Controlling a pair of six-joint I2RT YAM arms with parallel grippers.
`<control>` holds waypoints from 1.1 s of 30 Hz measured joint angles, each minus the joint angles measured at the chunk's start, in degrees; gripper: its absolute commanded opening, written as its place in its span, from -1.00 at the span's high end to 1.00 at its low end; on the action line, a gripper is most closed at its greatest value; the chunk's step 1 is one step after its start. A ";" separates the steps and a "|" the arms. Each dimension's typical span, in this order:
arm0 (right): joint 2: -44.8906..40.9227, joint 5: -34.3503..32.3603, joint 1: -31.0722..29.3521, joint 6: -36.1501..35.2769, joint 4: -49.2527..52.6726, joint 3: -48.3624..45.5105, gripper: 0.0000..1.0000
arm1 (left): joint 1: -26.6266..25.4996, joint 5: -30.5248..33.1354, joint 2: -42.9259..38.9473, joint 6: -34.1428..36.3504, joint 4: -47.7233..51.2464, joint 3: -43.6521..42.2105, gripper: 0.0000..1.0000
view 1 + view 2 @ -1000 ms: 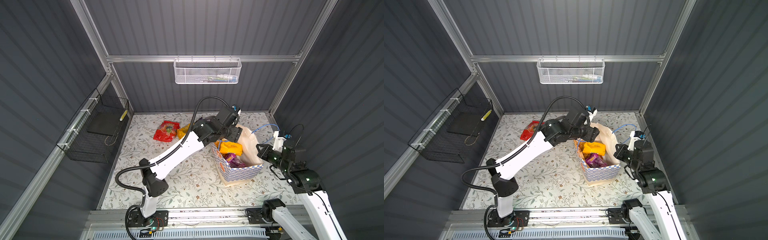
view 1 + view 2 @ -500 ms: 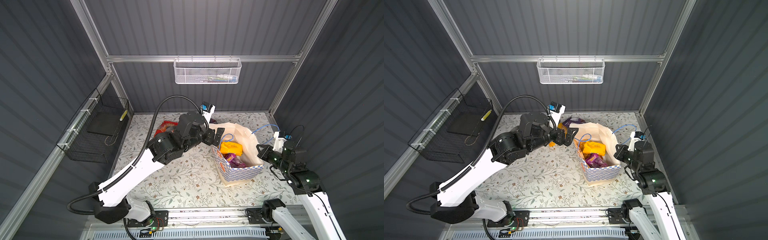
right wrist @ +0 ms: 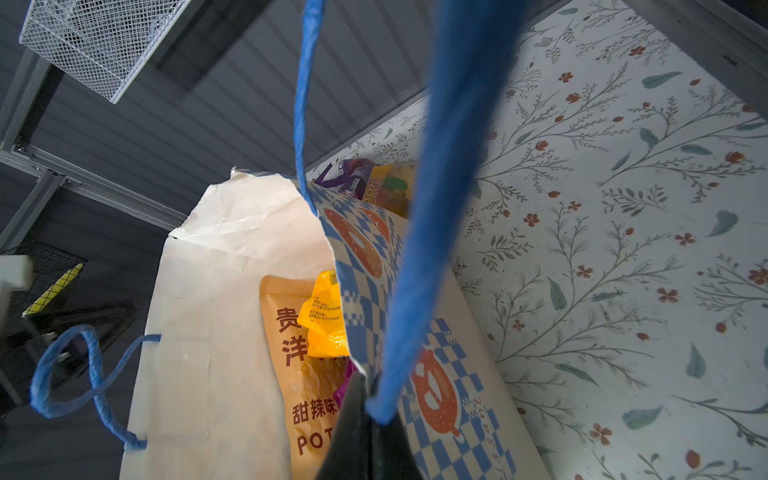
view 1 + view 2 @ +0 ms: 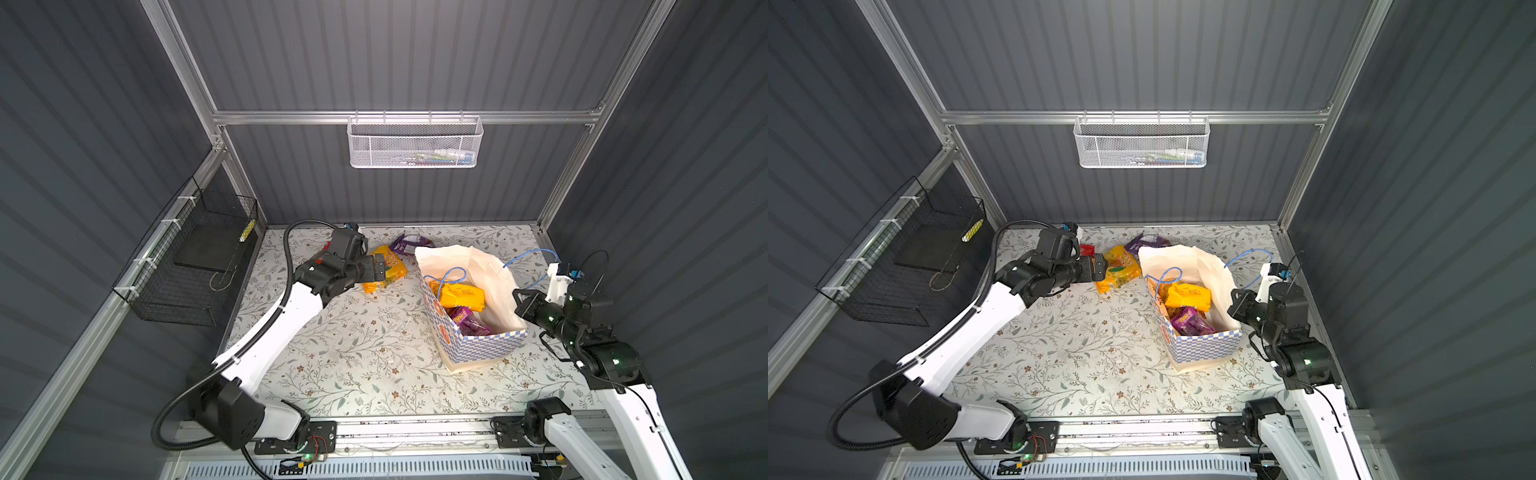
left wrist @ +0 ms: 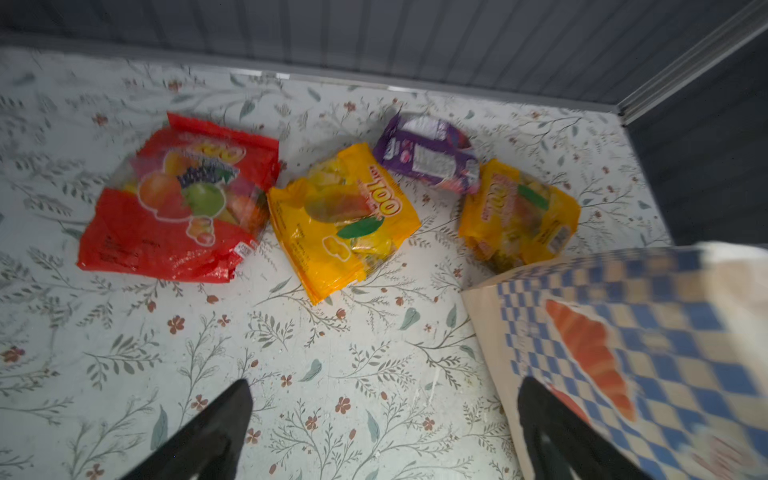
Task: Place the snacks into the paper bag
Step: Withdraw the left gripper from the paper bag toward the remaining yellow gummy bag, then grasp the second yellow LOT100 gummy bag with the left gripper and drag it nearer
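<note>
Evidently the right gripper (image 3: 370,399) is clamped on the blue cord handle (image 3: 432,208) of the paper bag (image 4: 482,345), probably holding its mouth open. The left gripper (image 5: 384,388) hovers spread and empty left of it, facing a yellow packet (image 5: 345,220), red packet (image 5: 174,208) and purple packet (image 5: 428,158), unbagged at the far side.

One red packet (image 5: 174,216), three yellow packets (image 5: 340,220) (image 5: 519,212) (image 4: 461,297), two purple packets (image 5: 428,160) (image 4: 467,322), one pouch (image 3: 299,374), one bag (image 4: 482,349).

Bright even light, soft shadows; left wrist view motion-blurred, esp. paper bag (image 5: 665,332).
</note>
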State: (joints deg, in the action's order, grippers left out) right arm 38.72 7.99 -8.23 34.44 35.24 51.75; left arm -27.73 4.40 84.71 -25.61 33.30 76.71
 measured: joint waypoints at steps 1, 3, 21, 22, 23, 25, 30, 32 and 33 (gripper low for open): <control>0.00 0.09 0.00 0.00 0.00 0.00 1.00 | 1.55 -1.62 2.40 -0.55 -0.74 -0.35 -1.00; 0.00 0.22 0.00 0.00 -0.02 0.00 1.00 | 4.61 -5.05 7.69 -1.55 -2.62 -0.48 -0.99; -0.28 0.61 0.00 -0.42 0.07 0.00 1.00 | 9.88 -12.02 29.00 -6.62 -10.32 7.85 -0.53; -0.28 0.61 0.00 -0.44 0.07 0.00 1.00 | 10.05 -12.07 29.42 -6.80 -10.62 8.24 -0.50; -0.28 0.59 0.00 -0.44 0.07 0.00 1.00 | 10.14 -12.09 29.88 -6.99 -10.71 8.50 -0.46; -0.28 0.61 0.00 -0.44 0.07 -0.02 1.00 | 10.23 -12.17 30.62 -7.21 -11.10 8.57 -0.41; -0.39 0.59 0.00 -0.48 0.11 -0.02 1.00 | 10.43 -12.22 32.39 -7.82 -11.10 8.57 -0.26; -0.46 0.59 0.00 -0.55 0.15 -0.02 1.00 | 10.58 -12.31 32.54 -8.11 -11.23 8.57 -0.18; -0.50 0.59 0.00 -0.59 0.20 -0.02 1.00 | 10.58 -12.39 32.54 -8.15 -11.39 8.57 -0.14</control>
State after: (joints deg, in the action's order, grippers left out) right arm 38.22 8.58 -8.23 33.85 35.44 51.72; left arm -17.15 -7.99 117.25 -33.76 21.91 85.27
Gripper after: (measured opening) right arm 0.050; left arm 0.599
